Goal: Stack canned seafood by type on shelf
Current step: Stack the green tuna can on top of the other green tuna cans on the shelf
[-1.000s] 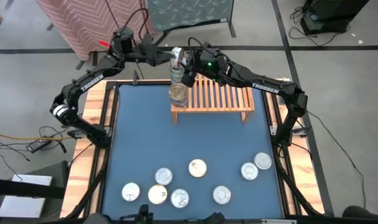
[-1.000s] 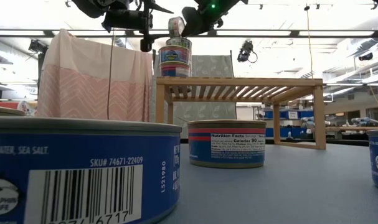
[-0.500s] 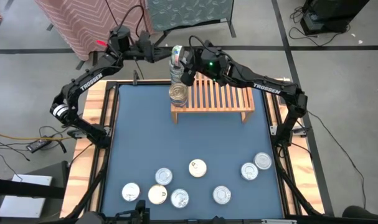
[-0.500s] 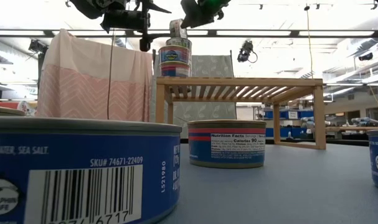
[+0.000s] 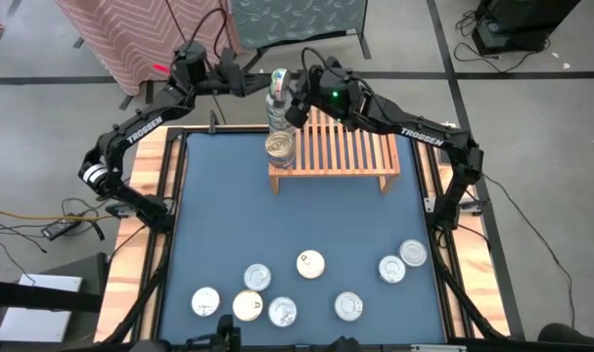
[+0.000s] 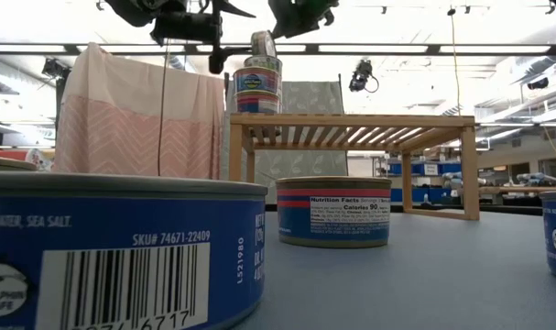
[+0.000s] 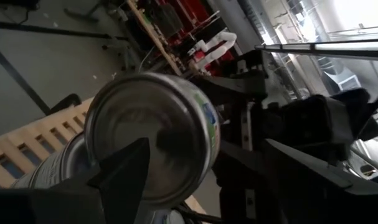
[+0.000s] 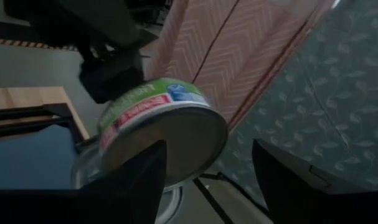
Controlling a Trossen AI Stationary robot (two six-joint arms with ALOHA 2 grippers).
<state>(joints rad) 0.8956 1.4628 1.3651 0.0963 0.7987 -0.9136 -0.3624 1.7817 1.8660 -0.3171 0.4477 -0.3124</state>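
Note:
The light-wood slatted shelf (image 5: 345,152) stands at the table's far side. A stack of tins (image 6: 256,87) stands on its left end, with a second stack (image 5: 280,147) in front of it. A green-and-red labelled tin (image 6: 263,44) lies tilted on top of the far stack, one edge up. My left gripper (image 5: 253,82) is open, level with the tilted tin on its left. My right gripper (image 5: 298,96) is open, just above and right of it. Both wrist views show this tin (image 7: 151,137) (image 8: 164,130) beyond the spread fingers. My left gripper has one fingertip (image 6: 230,58) reaching level toward the tilted tin's left rim (image 6: 252,50). Whether it touches the rim, I cannot tell. The tin rests with its lower edge on the stack.
Several loose tins (image 5: 310,263) lie flat on the blue table's near half, most along the near edge and two toward the right (image 5: 402,261). The shelf's middle and right slats (image 5: 365,147) are bare. A pink cloth (image 6: 136,115) hangs beyond the far edge.
My right gripper has risen and drawn back from the top tin toward the far edge. My left gripper has edged toward the far edge. The tin stays tilted on top of the stack.

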